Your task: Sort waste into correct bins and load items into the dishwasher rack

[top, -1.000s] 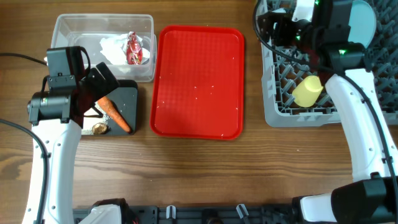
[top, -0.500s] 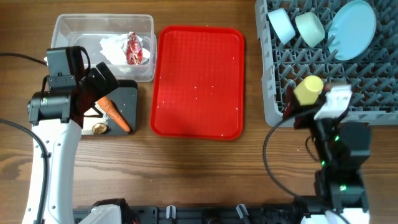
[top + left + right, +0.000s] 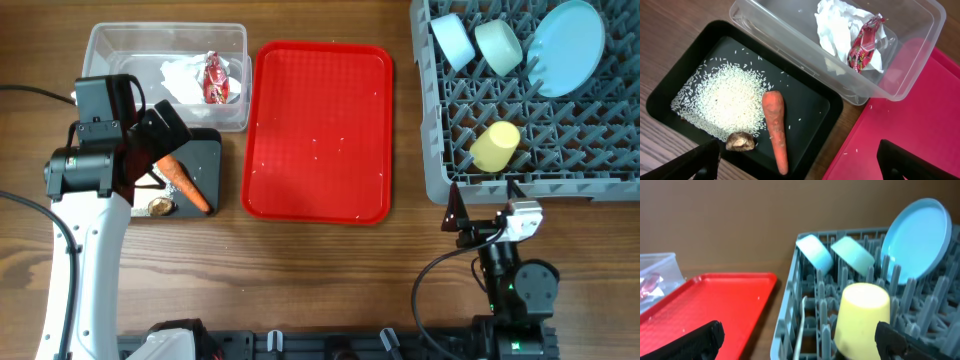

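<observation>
The black bin (image 3: 810, 107) holds white rice (image 3: 725, 102), an orange carrot (image 3: 776, 127) and a brown lump (image 3: 739, 141). In the clear bin (image 3: 920, 45) behind it lie a crumpled napkin (image 3: 837, 27) and a red wrapper (image 3: 863, 42). My left gripper (image 3: 800, 167) hangs open and empty over the black bin. The grey rack (image 3: 440, 190) carries a yellow cup (image 3: 495, 146), a light-blue bowl (image 3: 452, 40), a pale-green bowl (image 3: 498, 45), a light-blue plate (image 3: 567, 45) and a white spoon (image 3: 801, 322). In front of the rack, my right gripper (image 3: 480, 215) is open and empty.
A flat red tray (image 3: 318, 130) with a few stray rice grains lies between the bins and the rack. The left arm (image 3: 95, 170) stands over the black bin's left half. Bare wooden table runs along the front edge.
The right arm has drawn back from above the rack's far side to the rack's front edge, uncovering the bowls and plate. The left arm has not moved.
</observation>
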You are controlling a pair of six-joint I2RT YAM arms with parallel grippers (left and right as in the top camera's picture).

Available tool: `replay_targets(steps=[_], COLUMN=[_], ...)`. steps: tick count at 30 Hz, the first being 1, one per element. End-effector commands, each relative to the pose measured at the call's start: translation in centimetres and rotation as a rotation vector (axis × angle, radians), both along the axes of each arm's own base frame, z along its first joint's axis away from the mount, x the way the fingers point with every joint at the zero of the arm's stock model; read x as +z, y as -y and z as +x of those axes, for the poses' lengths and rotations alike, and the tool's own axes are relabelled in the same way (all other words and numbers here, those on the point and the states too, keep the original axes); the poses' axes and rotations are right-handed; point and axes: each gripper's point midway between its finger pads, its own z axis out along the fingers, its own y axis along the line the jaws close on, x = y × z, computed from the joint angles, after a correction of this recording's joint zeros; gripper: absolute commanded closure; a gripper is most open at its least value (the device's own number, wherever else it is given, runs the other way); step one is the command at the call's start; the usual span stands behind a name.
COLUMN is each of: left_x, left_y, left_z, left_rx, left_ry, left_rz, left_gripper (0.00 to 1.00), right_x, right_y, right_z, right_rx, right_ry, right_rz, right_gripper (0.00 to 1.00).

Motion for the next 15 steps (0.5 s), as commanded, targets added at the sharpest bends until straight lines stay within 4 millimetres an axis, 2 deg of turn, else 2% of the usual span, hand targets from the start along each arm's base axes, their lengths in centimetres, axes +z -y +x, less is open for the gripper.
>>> replay_targets(steps=[1, 15], left_x=[0.32, 0.32], left_y=[-0.2, -0.2], left_z=[0.17, 0.17], left_rx=[0.019, 0.019], left_ry=[0.012, 0.012], left_rz=[-0.007, -0.007], left_gripper=[0.0, 0.0], right_x=[0.91, 0.72], right_y=[0.46, 0.45], right_z=[-0.22, -0.17], right_rx=[-0.025, -0.024], right_ry=[0.04, 0.032], right_rz=[0.018, 0.018], right_gripper=[0.0, 0.0])
